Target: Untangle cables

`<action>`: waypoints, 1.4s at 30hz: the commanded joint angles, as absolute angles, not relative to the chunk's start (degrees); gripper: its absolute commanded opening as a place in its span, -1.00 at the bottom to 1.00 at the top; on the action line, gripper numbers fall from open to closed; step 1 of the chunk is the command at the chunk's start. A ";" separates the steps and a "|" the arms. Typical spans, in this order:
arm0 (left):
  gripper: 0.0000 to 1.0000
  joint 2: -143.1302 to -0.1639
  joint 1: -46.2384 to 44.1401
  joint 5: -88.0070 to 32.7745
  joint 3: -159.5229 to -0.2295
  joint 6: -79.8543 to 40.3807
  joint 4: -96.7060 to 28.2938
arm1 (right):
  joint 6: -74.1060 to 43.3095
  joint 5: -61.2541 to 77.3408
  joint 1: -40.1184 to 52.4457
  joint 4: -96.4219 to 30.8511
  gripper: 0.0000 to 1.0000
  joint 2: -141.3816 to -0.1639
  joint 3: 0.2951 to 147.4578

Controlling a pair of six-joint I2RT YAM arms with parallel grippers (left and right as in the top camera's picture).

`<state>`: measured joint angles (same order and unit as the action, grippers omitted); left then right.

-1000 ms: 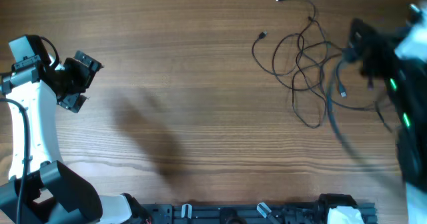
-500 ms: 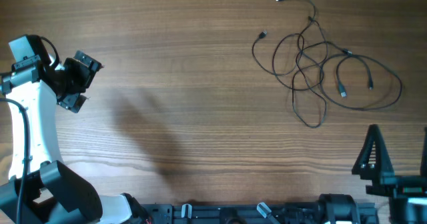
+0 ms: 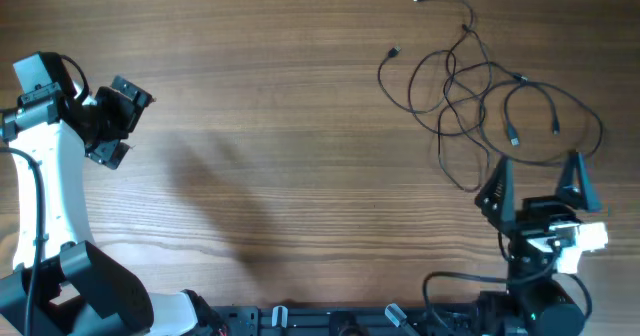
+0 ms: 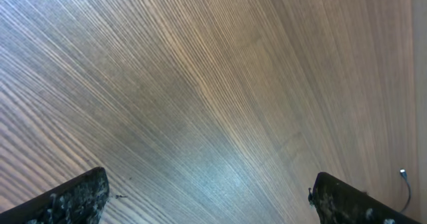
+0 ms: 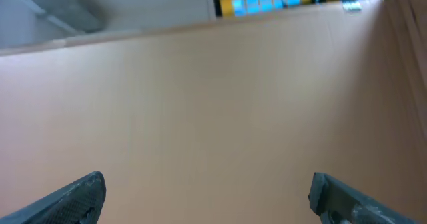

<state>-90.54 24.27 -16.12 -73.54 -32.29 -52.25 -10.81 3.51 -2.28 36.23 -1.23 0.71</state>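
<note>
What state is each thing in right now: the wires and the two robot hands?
cables: tangled in loose loops on the table, held by nothing.
left hand: open, empty, far from the cables.
right hand: open, empty, high above the table, clear of the cables.

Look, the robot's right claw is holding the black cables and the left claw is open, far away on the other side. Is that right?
Not quite. The right gripper holds nothing: the overhead view shows its jaws open and empty, high above the table and not gripping the cables. The rest is right: the left gripper is open, far off on the other side.
</note>
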 commanded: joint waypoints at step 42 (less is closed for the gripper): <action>1.00 -78.43 14.57 -11.25 -72.82 -31.77 -56.95 | -12.19 0.49 -2.20 0.34 1.00 -0.25 0.30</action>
